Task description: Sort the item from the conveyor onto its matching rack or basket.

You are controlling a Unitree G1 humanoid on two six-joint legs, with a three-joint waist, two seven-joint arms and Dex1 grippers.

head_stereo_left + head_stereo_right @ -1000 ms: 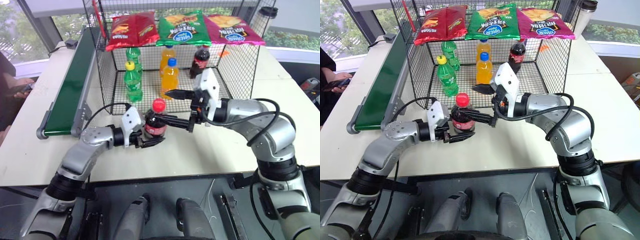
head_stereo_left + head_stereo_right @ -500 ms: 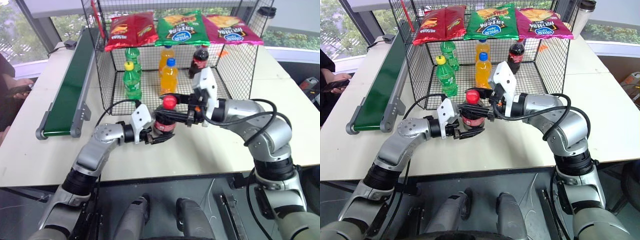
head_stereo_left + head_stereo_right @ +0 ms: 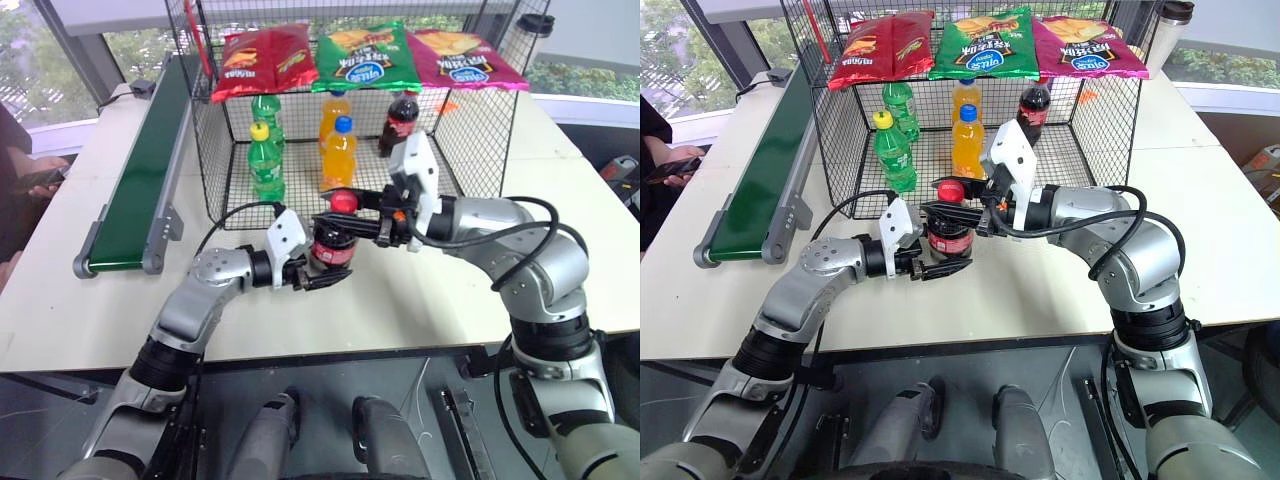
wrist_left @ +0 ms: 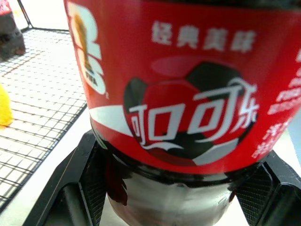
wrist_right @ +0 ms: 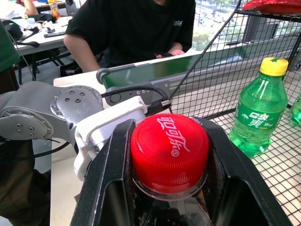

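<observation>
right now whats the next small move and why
Probably pull the left claw back off the cola bottle: its fingers sit loosely around the body, while the right claw is shut on the red cap, ready to carry it into the wire cage.

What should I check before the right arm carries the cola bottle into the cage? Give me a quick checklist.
1. Right gripper clamped on the red cap: ok.
2. Left gripper clear of the cola bottle: not ok, its fingers flank the base.
3. Bottle upright: ok.
4. Free floor beside the cola bottle in the cage: ok.
5. Cage front open toward the bottle: ok.
6. Bottle lifted off the table: cannot tell.
</observation>
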